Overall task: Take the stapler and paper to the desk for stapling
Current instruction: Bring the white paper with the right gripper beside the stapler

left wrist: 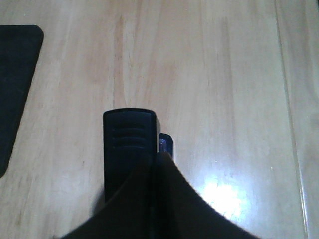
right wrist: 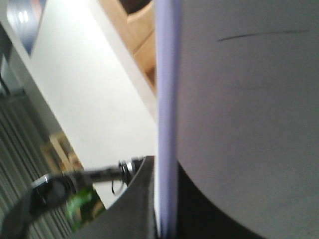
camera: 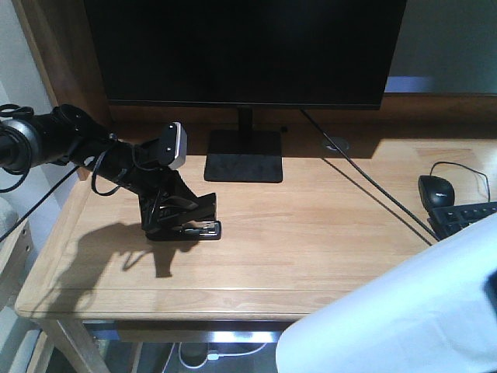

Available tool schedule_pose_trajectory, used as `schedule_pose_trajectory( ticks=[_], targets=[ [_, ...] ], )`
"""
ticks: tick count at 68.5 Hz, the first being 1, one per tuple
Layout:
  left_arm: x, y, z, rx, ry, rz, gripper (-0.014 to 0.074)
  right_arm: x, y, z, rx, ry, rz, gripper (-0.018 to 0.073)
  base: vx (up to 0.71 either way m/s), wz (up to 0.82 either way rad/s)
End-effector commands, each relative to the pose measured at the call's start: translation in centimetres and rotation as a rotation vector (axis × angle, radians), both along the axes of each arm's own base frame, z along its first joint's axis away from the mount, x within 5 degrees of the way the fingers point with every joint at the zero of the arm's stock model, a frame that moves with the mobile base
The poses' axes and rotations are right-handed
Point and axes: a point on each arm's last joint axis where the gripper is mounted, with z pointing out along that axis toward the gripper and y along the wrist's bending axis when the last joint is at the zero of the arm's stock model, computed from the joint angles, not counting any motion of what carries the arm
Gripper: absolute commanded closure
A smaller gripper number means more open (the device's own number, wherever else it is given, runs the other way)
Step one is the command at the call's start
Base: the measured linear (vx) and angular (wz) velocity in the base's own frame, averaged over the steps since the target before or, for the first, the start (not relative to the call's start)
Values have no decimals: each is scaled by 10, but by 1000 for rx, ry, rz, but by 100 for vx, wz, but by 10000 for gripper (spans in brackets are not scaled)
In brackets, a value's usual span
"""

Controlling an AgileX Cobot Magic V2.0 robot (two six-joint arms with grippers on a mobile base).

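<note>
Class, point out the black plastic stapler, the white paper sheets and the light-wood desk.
Black plastic stapler (camera: 192, 208), front-facing view, on its top arm.
White paper sheets (camera: 388, 326), front-facing view, mid-sheet.
Light-wood desk (camera: 311, 233), front-facing view, bare desktop.

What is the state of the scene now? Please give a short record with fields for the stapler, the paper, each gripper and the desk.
stapler: black, on the desk, in front and to the left of the monitor stand
left gripper: shut on the stapler
paper: white, held in the air at the desk's front right corner, not laid down
right gripper: shut on the paper's edge
other things: mouse and keyboard at the desk's right side
</note>
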Motion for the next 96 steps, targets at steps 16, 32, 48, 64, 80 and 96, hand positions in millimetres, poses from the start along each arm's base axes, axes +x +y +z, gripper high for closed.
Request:
schedule_pose_trajectory(
  ticks=[16, 32, 48, 64, 80, 96],
  targets=[
    [-1, -3, 37, -67, -62, 19, 603, 45, 39, 12, -442, 162, 218, 561, 0, 0],
    [-1, -3, 37, -67, -61, 18, 603, 93, 65, -6, -639, 323, 364, 561, 0, 0],
    [-1, -3, 37, -67, -62, 18, 603, 151, 77, -16, -724, 371, 270, 561, 0, 0],
    [-1, -3, 37, -67, -62, 18, 603, 205, 67, -52, -777, 559, -45, 561, 0, 0],
    [-1, -3, 37, -67, -62, 18, 603, 231, 76, -94, -834, 686, -21, 561, 0, 0],
    [-1, -3, 37, -67, -62, 18, 603, 244, 85, -100, -832, 691, 21, 561, 0, 0]
  ],
)
